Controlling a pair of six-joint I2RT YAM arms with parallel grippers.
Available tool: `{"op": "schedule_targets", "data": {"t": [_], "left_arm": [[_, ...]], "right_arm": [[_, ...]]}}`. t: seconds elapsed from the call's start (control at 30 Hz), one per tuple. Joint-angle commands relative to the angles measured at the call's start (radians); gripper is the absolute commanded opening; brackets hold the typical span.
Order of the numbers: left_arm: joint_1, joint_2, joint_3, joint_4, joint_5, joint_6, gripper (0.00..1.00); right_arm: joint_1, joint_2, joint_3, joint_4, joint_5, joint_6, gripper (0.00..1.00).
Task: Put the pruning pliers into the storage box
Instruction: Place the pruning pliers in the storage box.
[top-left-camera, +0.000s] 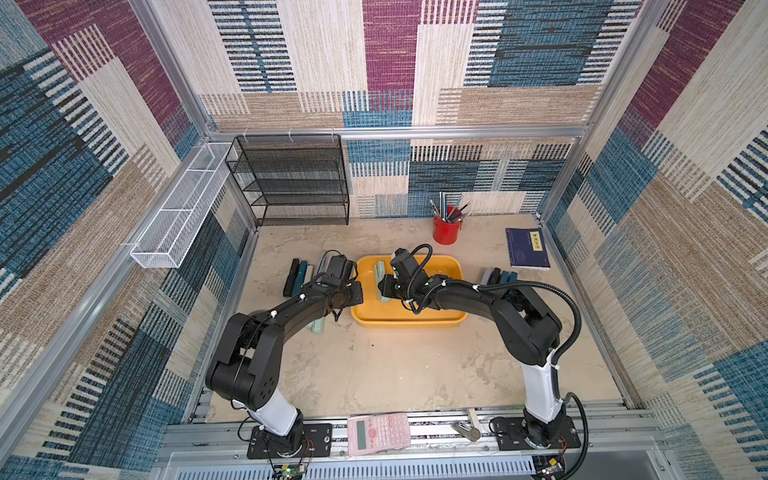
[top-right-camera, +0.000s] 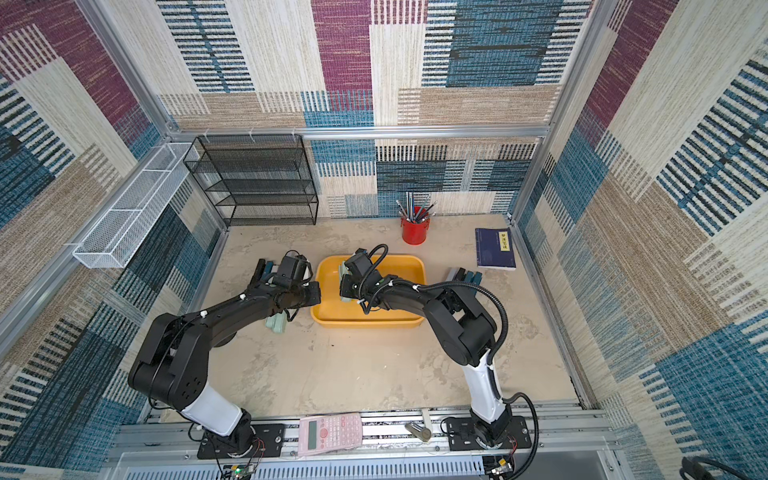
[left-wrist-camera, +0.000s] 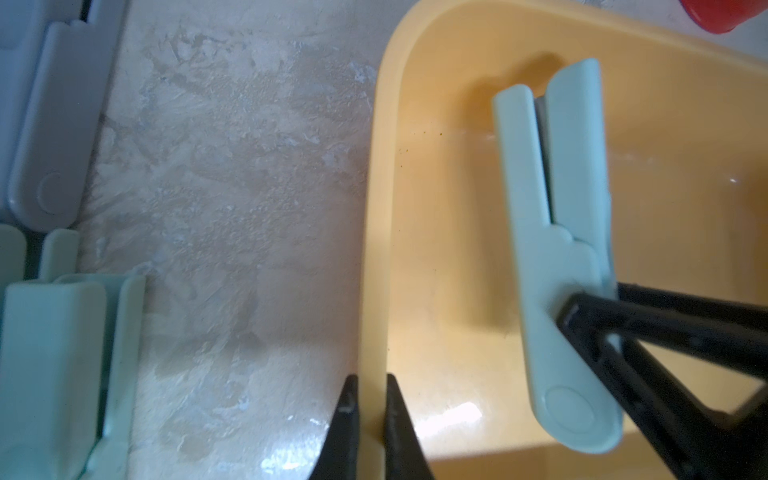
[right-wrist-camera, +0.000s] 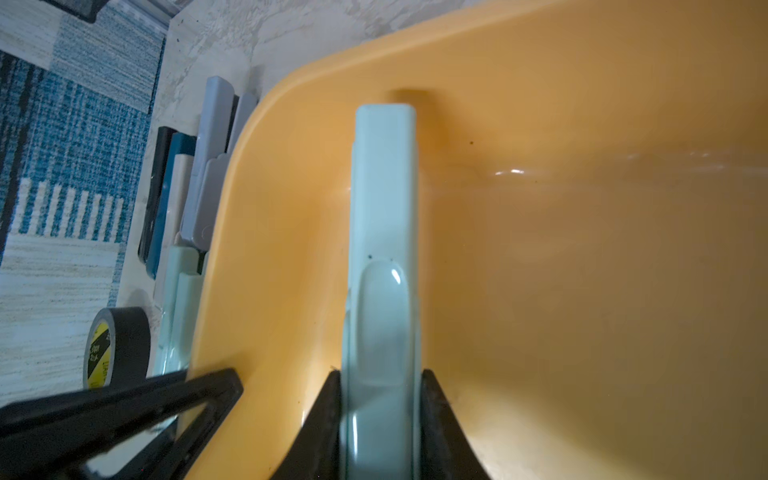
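In the storage box (right-wrist-camera: 582, 249) — right pincer (right-wrist-camera: 380, 376) clamps mint pliers (right-wrist-camera: 384, 187).

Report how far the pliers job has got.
Done: nothing released in the storage box yet. In hand: right gripper holds one mint pliers inside it; left gripper pinches its rim. Left: the pile outside that rim and the pile near the blue book.

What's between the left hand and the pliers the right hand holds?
Only the bare inner wall and floor of the storage box, as the left wrist view shows: left hand shut on its rim, mint pliers inside, clamped by the right hand.
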Motion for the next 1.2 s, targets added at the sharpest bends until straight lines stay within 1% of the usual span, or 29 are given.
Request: {"op": "schedule_targets", "data": {"t": [0.0,0.27,0.6,0.7,0.83,1.17], "left_arm": [[-0.004,-0.006,-0.005,0.014,0.003,-0.014,0.0],[-0.003,-0.008,-0.013,0.02,0.002,-0.016,0.0],[-0.005,-0.005,-0.019,0.025,0.006,-0.016,0.0],[-0.005,-0.005,-0.023,0.027,0.005,-0.017,0.0],[-0.005,-0.005,-0.028,0.031,0.006,-0.018,0.0],[-0.005,-0.004,-0.029,0.034,0.006,-0.012,0.0]], "right_arm": [[0.011,0.036,0.04,0.041,0.003,0.041,0.15],[0.031,0.107,0.099,0.041,-0.022,0.063,0.16],[0.032,0.141,0.113,0.053,-0.028,0.103,0.22],[0.032,0.143,0.112,0.063,-0.037,0.114,0.26],[0.033,0.139,0.129,0.066,-0.046,0.11,0.35],[0.032,0.099,0.145,0.052,-0.044,0.076,0.47]]}}
